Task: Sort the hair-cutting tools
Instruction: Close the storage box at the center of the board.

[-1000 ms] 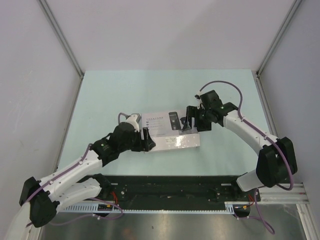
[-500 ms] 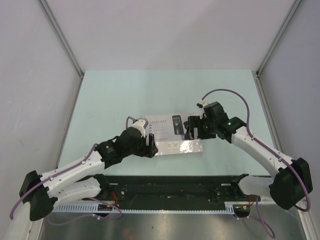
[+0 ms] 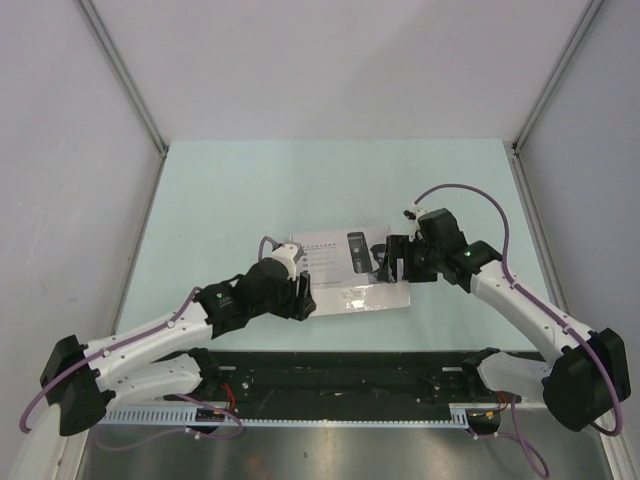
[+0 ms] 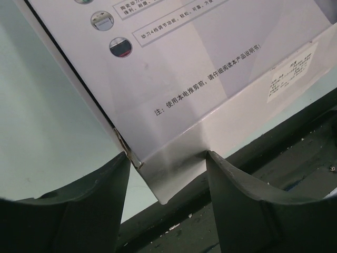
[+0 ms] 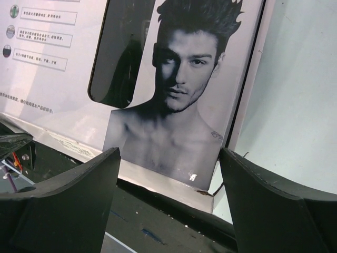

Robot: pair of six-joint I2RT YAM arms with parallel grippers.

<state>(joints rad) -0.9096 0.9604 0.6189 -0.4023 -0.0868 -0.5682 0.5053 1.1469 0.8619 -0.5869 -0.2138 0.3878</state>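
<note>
The hair-cutting tools are out of view. Only the flat white box [image 3: 345, 285] with its printed lid lies shut in the middle of the table. My left gripper [image 3: 300, 296] is at the box's near left corner. In the left wrist view the gripper [image 4: 167, 156] is open, with the corner of the box [image 4: 200, 79] between its fingertips [image 4: 118, 174]. My right gripper [image 3: 388, 262] is at the box's right end. In the right wrist view it [image 5: 169, 153] is open wide, and the portrait end of the box [image 5: 174, 105] lies just beyond its fingers [image 5: 100, 174].
The pale green table [image 3: 330, 180] is fenced by grey walls at the left, back and right. A black rail [image 3: 340, 370] runs along the near edge, close under the box and both grippers.
The box has slid a little toward the near edge and to the right. Both grippers have moved along with it, and the right arm has swung toward the near edge.
</note>
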